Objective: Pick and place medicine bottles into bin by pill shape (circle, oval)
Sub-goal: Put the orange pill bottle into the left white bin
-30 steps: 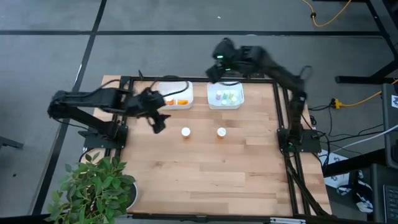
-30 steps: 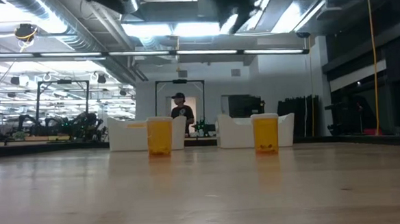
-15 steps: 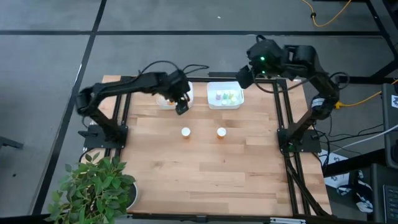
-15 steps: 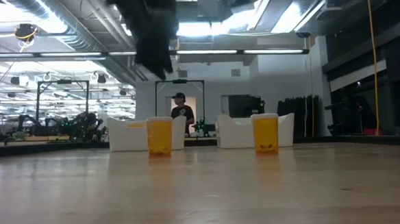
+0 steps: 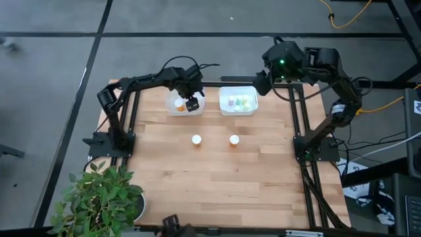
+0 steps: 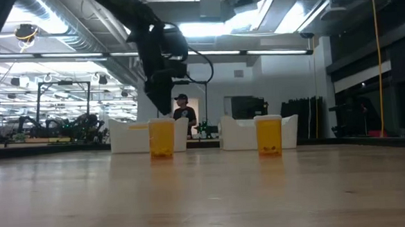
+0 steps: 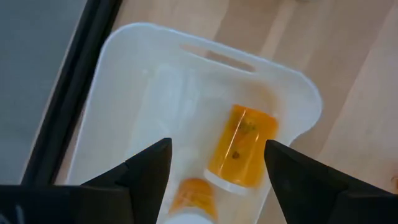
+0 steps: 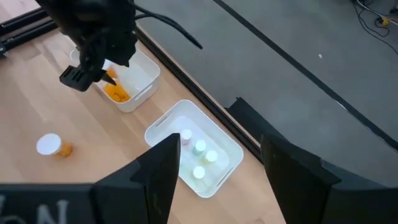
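Note:
Two orange medicine bottles with white caps stand on the table, one [image 5: 196, 139] left of the other [image 5: 234, 139]. The left white bin [image 5: 184, 102] holds two orange bottles [image 7: 242, 146] [image 7: 193, 199], one lying and one standing. Pale green bottles [image 8: 198, 157] stand in the right white bin [image 5: 238, 101]. My left gripper [image 5: 192, 103] [image 7: 217, 152] hovers open over the left bin, pointing steeply down, with nothing between its fingers. My right gripper [image 5: 260, 82] [image 8: 217, 158] is open and empty, raised high by the right bin's far right corner.
A black frame [image 5: 293, 125] runs along the table's left, far and right edges. A potted plant [image 5: 99, 197] stands at the near left corner. The wooden table [image 5: 217, 178] lies bare on the near side of the two standing bottles.
My left gripper has swung from the table's left side toward the far edge and the right. It has sunk and now hangs over the left bin, still open. My right gripper has risen and drawn away from over the right bin toward the table's right edge.

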`<state>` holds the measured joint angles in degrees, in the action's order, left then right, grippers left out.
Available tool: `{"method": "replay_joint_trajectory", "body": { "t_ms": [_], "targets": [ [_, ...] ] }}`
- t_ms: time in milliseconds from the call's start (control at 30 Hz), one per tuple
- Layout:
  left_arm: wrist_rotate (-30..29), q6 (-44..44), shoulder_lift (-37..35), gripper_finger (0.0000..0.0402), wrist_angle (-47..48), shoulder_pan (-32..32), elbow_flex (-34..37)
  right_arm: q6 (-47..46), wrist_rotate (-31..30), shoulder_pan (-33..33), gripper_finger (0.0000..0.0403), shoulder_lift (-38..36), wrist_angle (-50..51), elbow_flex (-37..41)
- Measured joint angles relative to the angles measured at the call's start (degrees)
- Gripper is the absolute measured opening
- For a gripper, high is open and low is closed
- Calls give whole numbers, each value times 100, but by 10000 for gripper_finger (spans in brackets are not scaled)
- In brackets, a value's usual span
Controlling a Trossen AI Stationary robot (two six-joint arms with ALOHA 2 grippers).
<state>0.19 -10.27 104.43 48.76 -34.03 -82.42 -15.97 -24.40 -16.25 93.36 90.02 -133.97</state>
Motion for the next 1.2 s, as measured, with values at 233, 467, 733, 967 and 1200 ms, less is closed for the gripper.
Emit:
{"method": "replay_joint_trajectory", "body": {
  "t_ms": [233,467,733,967,1200],
  "targets": [
    [4,-238,401,250,218,-9,-77,120,-2,0,224,0,0,0],
    [12,-356,715,250,206,-55,-77,127,-2,0,224,0,0,0],
    [4,-651,828,250,205,-50,-81,120,-2,-2,224,0,0,0],
    [-47,-819,901,250,201,-56,-77,108,-4,-2,224,0,0,0],
    [-80,-834,1100,250,235,-58,-65,75,-5,-2,224,0,0,0]
  ]
}}
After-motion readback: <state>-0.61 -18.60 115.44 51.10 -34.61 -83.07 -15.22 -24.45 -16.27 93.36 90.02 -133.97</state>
